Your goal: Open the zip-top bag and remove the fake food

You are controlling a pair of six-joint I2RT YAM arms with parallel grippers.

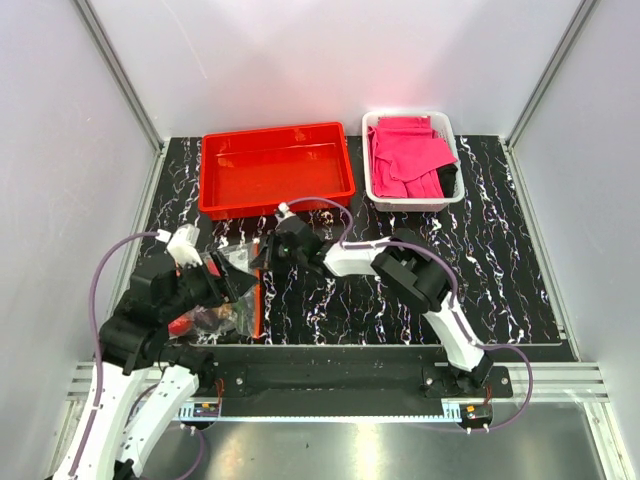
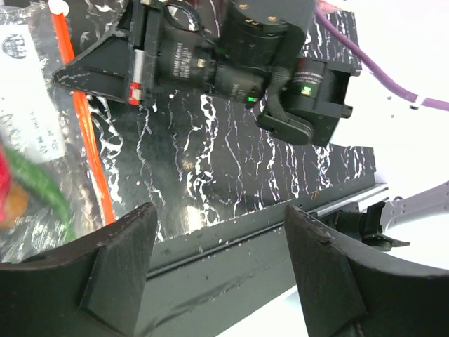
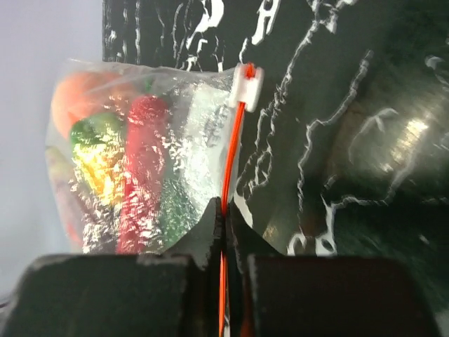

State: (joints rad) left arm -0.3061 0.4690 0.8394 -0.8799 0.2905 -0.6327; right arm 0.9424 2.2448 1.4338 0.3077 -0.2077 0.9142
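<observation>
The zip-top bag (image 1: pixel 215 312) lies at the near left of the table with its red-orange zip strip (image 1: pixel 258 305) on its right edge. The fake food shows through the plastic: a red piece (image 3: pixel 144 161), a green piece (image 3: pixel 95 130) and an orange one (image 3: pixel 77 91). My right gripper (image 3: pixel 228 207) is shut on the zip strip (image 3: pixel 235 147), below the white slider (image 3: pixel 245 84). My left gripper (image 2: pixel 219 214) is open and empty, over the bag, close to the strip (image 2: pixel 88 133). A green chili (image 2: pixel 42 182) shows inside.
A red tray (image 1: pixel 275 165) stands at the back centre. A white basket (image 1: pixel 440 122) with pink cloths (image 1: pixel 405 155) stands at the back right. A metal rail (image 1: pixel 330 360) runs along the table's near edge. Both grippers (image 1: pixel 240 282) (image 1: pixel 264 260) sit close together.
</observation>
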